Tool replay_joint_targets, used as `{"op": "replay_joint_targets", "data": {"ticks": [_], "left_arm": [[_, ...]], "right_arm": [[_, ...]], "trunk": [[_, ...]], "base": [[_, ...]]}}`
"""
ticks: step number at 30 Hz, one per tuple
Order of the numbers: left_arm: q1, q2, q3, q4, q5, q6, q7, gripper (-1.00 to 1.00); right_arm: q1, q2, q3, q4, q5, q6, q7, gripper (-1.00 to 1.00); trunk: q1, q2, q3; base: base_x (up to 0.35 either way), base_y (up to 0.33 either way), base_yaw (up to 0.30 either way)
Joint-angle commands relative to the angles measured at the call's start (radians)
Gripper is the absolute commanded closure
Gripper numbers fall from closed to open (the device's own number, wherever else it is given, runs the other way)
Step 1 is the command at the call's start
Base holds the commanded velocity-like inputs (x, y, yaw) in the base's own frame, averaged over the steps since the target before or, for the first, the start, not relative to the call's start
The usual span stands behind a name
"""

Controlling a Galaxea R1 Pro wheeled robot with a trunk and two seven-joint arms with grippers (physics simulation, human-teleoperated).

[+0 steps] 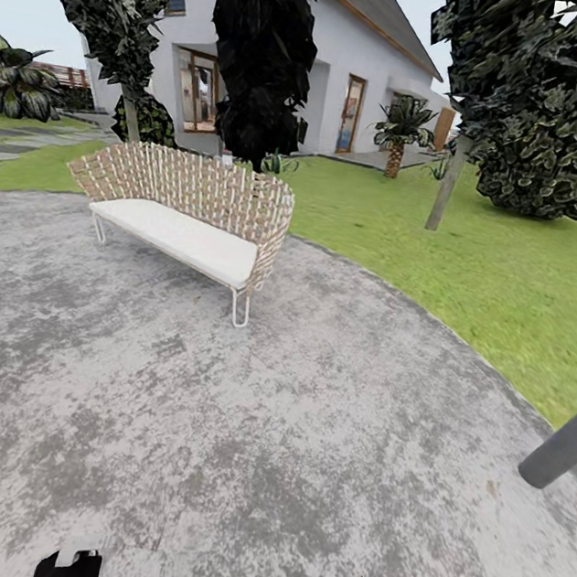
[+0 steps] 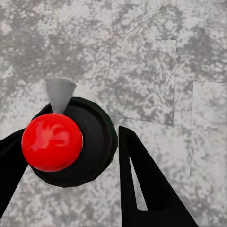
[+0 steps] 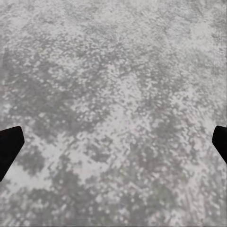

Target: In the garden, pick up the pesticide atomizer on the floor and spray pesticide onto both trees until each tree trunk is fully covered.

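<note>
Below, the left gripper (image 2: 71, 165) pointed down at the mottled grey paving (image 2: 156, 56), and between its two black fingers (image 2: 142, 184) sat the pesticide atomizer (image 2: 71, 142), seen from above: a round black body with a glossy red ball on top and a small grey cone nozzle beside the ball. One finger touched the body, the other stood just beside it, so whether the gripper really clamped it I cannot tell. The right gripper (image 3: 113, 146) hung wide apart over bare paving and held nothing. Far ahead of both grippers stood a woven bench (image 1: 189, 209) with a white cushion. Beyond it lay the lawn (image 1: 476, 270), a thin pale tree trunk (image 1: 446, 194) and a white house (image 1: 358, 68).
</note>
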Motion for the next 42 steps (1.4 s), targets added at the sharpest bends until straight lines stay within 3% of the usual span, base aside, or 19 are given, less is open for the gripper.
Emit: {"op": "replay_joint_targets", "data": {"ticks": [1,18,42], "left_arm": [[-0.001,0.000,0.000,0.001,0.001,-0.003,0.001,1.00],[0.000,-0.002,-0.002,0.001,0.001,-0.003,0.001,1.00],[0.000,-0.003,-0.007,0.000,-0.010,-0.003,-0.003,1.00]], "right_arm": [[0.000,0.000,0.000,0.001,0.001,-0.004,0.000,-1.00],[0.000,0.002,0.000,0.001,0.000,-0.005,-0.001,-1.00],[-0.001,0.002,0.000,0.001,0.000,-0.005,-0.001,-1.00]], "trunk": [[0.000,0.000,-0.001],[0.000,0.000,-0.002],[0.000,0.000,-0.011]], "base": [[0.308,0.111,0.002],[0.293,0.091,0.058],[0.012,0.001,0.264]]}}
